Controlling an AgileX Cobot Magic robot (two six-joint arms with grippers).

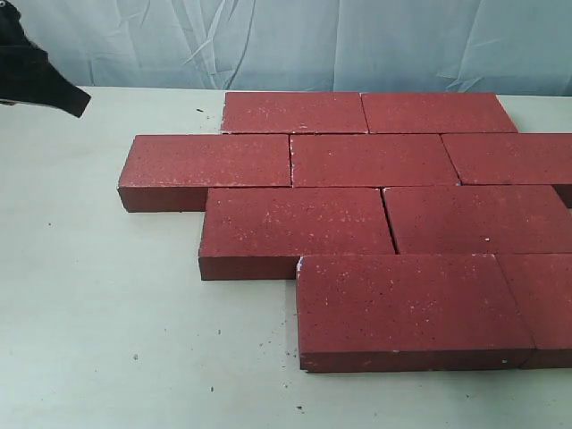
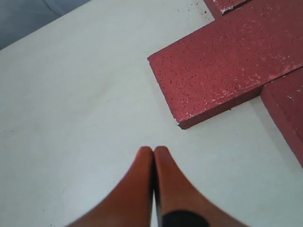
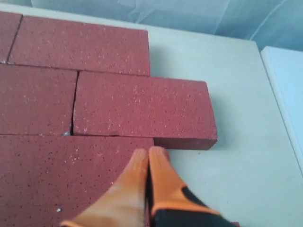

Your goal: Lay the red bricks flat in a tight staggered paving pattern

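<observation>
Left gripper [image 2: 152,151] has its orange tips pressed together with nothing between them, angled down over bare table [image 1: 107,340] just off the left end of a jutting brick; a dark part of an arm [image 1: 40,76] shows at the far left edge of the exterior view. Right gripper [image 3: 148,153] is likewise closed tight and empty, its tips high above the bricks, not touching them. The red bricks [image 1: 375,161] lie flat in four rows across the middle and right of the table, long axes running left to right, each row offset from the next, sides touching or nearly so. Dark crumbs [image 1: 136,357] dot the near table, and pale blue cloth [image 1: 268,36] hangs along the far side.
</observation>
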